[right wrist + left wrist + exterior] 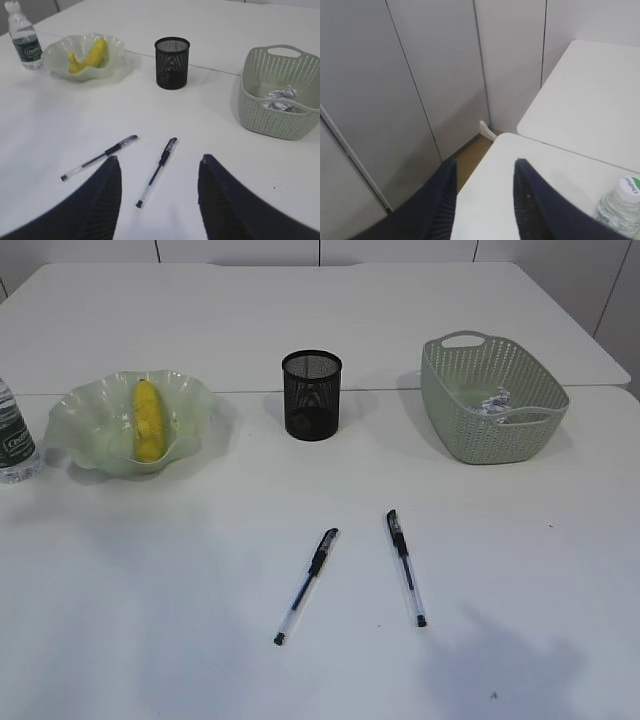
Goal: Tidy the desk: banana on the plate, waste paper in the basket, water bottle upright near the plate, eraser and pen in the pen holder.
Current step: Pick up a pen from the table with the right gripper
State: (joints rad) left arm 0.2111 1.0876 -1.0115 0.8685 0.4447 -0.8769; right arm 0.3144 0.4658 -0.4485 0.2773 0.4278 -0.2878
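Pens (pixel 306 586) (pixel 405 566) loose on desk (pixel 150 620), pen holder (pixel 312 394) beyond.

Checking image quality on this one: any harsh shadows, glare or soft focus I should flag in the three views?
Exterior view: even, soft light; faint shadows beside the pen holder and basket, a dim smudge of shadow at lower right; bottle cut by the left edge. Left wrist view: dark fingers blurred up close, mostly wall. Right wrist view: pens sharp, no glare.

Bright, even light is falling from above, washing out the white desk (pixel 150 620). Soft grey shadows are lying on it. The near gripper fingers (pixel 100 200) are looking blurred.
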